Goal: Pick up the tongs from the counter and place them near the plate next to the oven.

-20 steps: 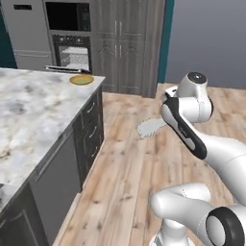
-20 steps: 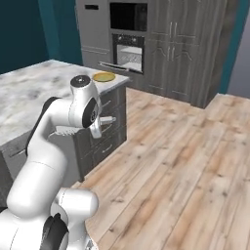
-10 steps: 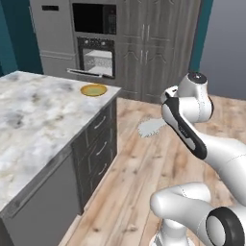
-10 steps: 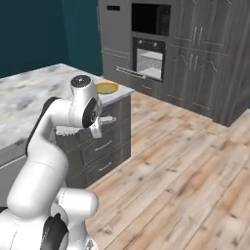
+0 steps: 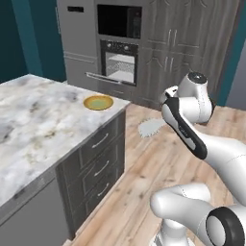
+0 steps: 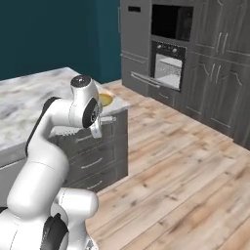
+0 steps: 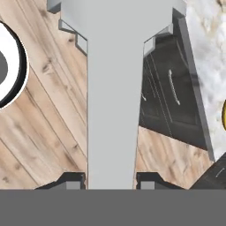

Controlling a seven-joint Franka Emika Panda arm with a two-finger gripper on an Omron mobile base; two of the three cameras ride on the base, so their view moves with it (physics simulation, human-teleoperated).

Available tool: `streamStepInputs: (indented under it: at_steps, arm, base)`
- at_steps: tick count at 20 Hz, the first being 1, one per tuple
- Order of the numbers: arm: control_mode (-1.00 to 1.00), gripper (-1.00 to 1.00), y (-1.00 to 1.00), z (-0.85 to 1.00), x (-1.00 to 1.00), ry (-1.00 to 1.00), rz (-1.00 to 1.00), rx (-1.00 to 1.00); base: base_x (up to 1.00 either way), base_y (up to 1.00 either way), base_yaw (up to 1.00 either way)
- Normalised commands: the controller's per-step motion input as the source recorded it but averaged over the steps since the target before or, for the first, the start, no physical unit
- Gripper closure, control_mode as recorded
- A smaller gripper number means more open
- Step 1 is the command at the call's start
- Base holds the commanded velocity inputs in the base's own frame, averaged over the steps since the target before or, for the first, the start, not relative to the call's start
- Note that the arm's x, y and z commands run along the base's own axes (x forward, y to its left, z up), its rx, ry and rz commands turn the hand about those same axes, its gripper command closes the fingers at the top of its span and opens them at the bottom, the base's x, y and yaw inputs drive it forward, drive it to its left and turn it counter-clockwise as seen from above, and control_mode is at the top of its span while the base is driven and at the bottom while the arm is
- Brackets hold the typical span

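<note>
The gripper, jaws clamped on the tongs, holds them out over the wooden floor beside the counter, apparently mid-carry toward the plate at the counter's far corner, the end nearest the oven. Dark drawer fronts run beneath the counter, and nothing visibly blocks the plate
</note>
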Motion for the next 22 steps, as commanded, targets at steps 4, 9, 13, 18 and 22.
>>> streamStepInputs:
  at_steps: [4, 9, 13, 18, 22]
  arm:
    - [1.00, 1.00, 0.00, 0.00, 0.00, 0.00, 0.00, 0.00]
    - [1.00, 1.00, 0.00, 0.00, 0.00, 0.00, 0.00, 0.00]
    - [1.00, 1.00, 0.00, 0.00, 0.00, 0.00, 0.00, 0.00]
    - [1.00, 1.00, 0.00, 0.00, 0.00, 0.00, 0.00, 0.00]
    - [1.00, 1.00, 0.00, 0.00, 0.00, 0.00, 0.00, 0.00]
  base:
    - [1.00, -0.48, 0.35]
    - [1.00, -0.42, 0.38]
    - [0.97, -0.18, 0.36]
    - [0.78, -0.01, 0.34]
    - [0.74, 0.00, 0.33]
